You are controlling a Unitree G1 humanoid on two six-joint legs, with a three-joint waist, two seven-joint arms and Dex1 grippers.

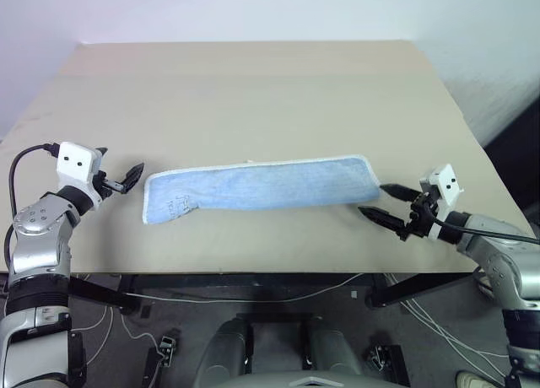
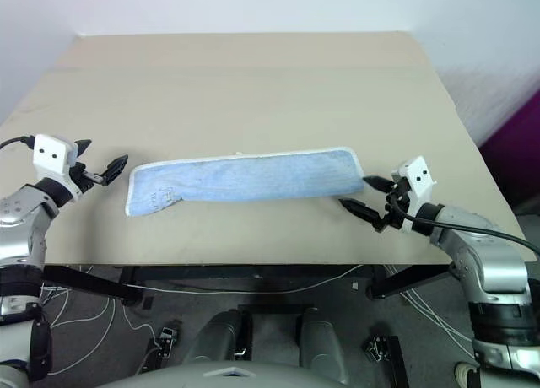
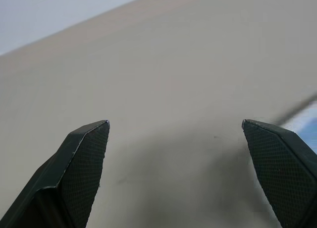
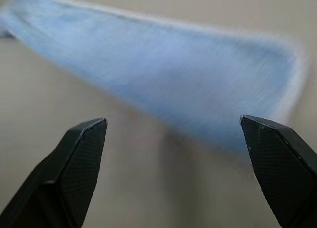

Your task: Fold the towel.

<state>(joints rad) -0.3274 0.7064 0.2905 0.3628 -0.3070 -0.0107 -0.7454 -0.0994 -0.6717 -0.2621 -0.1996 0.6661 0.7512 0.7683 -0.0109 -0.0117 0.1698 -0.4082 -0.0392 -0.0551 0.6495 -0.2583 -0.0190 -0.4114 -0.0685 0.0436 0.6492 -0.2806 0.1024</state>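
Terry cloth towel [image 1: 257, 186] soft, light, limp on table [image 1: 253, 93]; we take end corners. Left gripper [image 1: 128, 178] and right gripper [image 1: 381, 202] wide, holding nothing.

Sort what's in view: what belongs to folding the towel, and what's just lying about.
For the job:
- towel, a long folded strip on the table
- left gripper, open, off the strip's left end
- right gripper, open, off its right end

Lying about:
- cables on the floor under the table
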